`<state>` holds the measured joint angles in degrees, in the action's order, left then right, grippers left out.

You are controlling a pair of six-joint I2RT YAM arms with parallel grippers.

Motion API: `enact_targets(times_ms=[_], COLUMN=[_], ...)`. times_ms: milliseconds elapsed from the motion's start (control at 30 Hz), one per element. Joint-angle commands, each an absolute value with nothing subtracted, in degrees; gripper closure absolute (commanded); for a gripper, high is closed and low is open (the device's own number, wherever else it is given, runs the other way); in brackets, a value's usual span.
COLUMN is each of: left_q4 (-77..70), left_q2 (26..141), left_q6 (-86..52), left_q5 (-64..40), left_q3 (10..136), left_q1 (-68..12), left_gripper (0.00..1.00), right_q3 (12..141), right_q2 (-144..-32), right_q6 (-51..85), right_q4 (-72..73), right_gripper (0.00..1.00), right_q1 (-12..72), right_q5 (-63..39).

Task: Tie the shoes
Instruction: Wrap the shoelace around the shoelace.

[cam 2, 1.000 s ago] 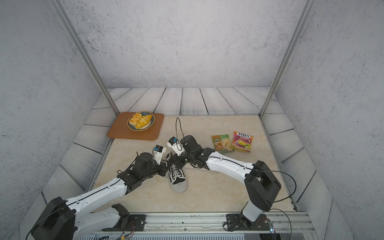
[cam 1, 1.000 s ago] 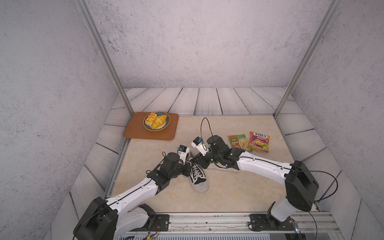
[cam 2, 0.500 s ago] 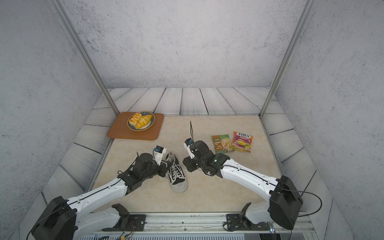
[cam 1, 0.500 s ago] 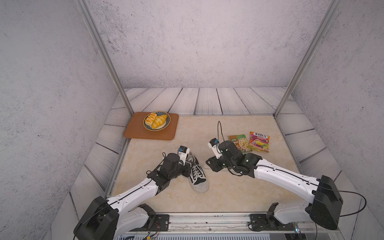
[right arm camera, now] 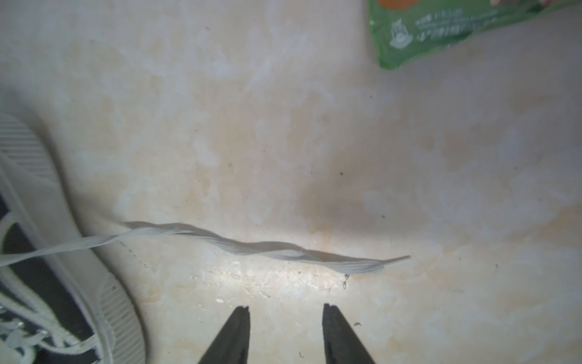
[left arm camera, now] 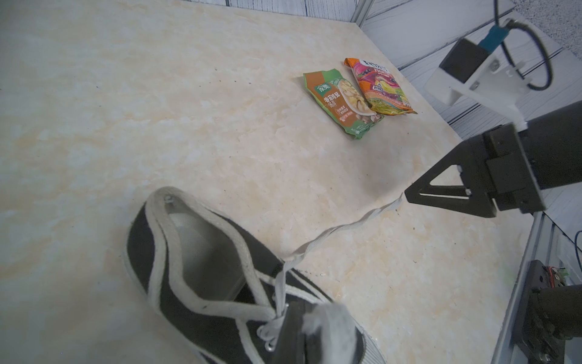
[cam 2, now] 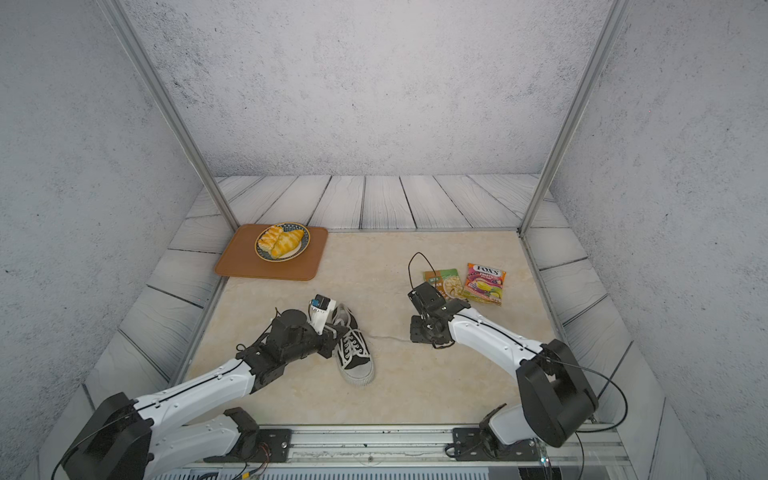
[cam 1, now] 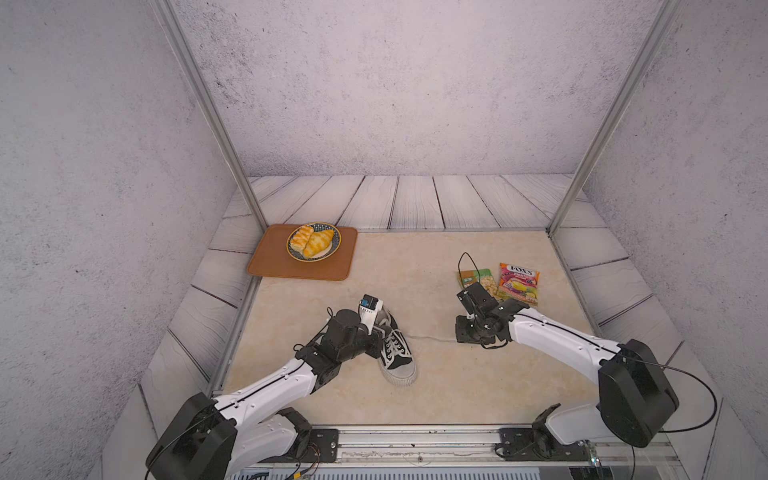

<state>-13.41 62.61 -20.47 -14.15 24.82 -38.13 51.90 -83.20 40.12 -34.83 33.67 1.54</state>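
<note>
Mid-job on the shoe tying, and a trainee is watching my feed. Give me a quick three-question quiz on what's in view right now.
1. True or false: the right gripper is clamped on the loose lace.
2. Which gripper is at the sneaker?
3. What sits on the brown tray? A) a plate of pastries B) the sneaker C) the snack packets

Key: 1 false, its jaws stand open and the lace lies free ahead of them; 2 the left gripper; 3 A.
</note>
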Motion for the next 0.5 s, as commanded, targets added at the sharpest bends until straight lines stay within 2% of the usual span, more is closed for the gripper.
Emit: enact_targets(times_ms=[0, 467], left_q4=[-16.43, -21.19], left_q2=[62.02, 59.92], left_q6=[-18.86, -14.86], left_q5=[-13.93, -12.91], left_q3=[23.63, 19.48], left_q1=[-38.80, -40.10], left_gripper=[1.00, 1.00], right_q3=[50.70, 50.44], right_q2=[-85.51, -92.08], right_q6=[43.77, 53.74], right_q4=[-36.29, -34.08], right_gripper=[0.57, 0.56], right_q1=[31.26, 26.28], right_q5=[-0.65, -1.26])
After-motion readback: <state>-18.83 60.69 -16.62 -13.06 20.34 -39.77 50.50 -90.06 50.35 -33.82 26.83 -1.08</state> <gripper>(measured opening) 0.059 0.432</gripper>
